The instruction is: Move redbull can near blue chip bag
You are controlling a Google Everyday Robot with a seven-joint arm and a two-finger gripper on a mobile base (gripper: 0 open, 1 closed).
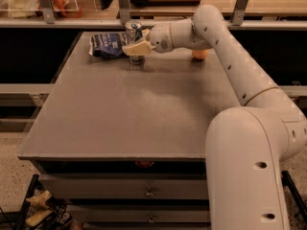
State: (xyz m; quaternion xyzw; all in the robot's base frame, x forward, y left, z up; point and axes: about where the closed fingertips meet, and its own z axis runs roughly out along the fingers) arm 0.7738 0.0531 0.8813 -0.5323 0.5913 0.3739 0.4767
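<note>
The redbull can [134, 31] is a slim silver-and-blue can, upright at the far middle of the grey table [120, 109]. My gripper [136, 47] reaches in from the right and is opening around the can's middle, with a cream finger [139, 47] across its front. The can's base [136, 60] is at the table surface. The blue chip bag [105, 44] lies crumpled just left of the can, very close to it or touching it.
An orange ball [200, 54] sits on the table behind my arm, to the right of the can. A shelf rail with metal posts [72, 22] runs along the table's far edge. Drawers [148, 191] sit under the table front.
</note>
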